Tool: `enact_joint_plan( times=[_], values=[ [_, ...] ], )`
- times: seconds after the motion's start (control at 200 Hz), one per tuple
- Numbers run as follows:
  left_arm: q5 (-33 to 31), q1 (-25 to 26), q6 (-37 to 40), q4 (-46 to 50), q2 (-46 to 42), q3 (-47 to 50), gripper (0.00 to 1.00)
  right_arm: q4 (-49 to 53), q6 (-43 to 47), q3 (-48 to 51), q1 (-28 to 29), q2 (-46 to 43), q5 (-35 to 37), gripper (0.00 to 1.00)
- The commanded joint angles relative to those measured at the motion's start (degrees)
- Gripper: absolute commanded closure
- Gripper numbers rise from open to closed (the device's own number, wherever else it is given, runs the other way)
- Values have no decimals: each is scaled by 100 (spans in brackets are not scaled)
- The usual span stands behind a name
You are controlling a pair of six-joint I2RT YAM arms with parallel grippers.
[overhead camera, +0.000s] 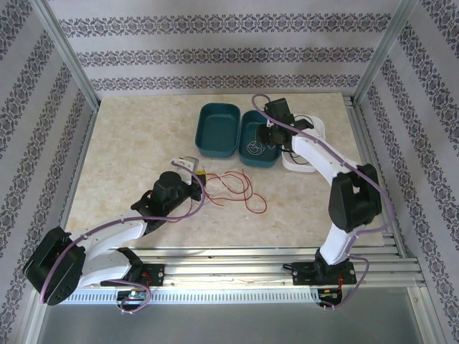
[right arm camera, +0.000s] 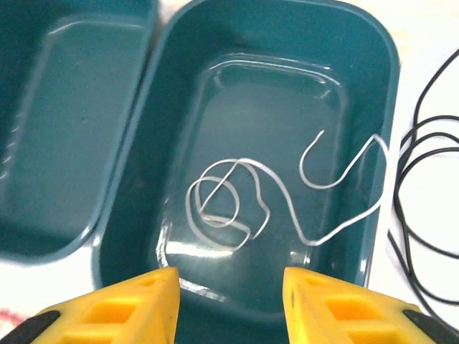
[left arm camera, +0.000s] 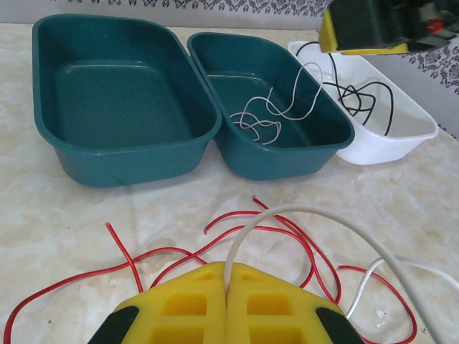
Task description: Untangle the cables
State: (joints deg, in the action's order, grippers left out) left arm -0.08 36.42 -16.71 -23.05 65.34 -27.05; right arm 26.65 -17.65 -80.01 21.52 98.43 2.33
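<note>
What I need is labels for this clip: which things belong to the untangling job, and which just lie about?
Job: red cable; thin white cable; black cable; thick white cable in left end effector.
Not cables, just containers: left teal tub; right teal tub; white tub.

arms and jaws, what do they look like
Both the left arm and right arm have white shells with black joints, and lilac cables run along them. The jaws are blocky yellow with cut-out pockets and black tips.

White arm links (overhead camera: 115,240), black joints (overhead camera: 353,201), lilac cables (overhead camera: 324,147), yellow tool fingers (right arm camera: 129,304)
</note>
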Motion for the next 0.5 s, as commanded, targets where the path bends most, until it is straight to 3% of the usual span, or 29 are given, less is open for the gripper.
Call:
enact_joint_plan(
  times=[0.0,0.205,0.495],
  values=[
    [-78,35,6,395,2,-268,100,-551,368,580,326,-983,-516,54],
    [58,1,131,811,205,-634,100,-1346,1037,1930,1186,-2296,-812,47],
    [499,-185,177,1083,327,-915,100,-2234,824,2863,1821,-3086,-1674,47]
  ],
)
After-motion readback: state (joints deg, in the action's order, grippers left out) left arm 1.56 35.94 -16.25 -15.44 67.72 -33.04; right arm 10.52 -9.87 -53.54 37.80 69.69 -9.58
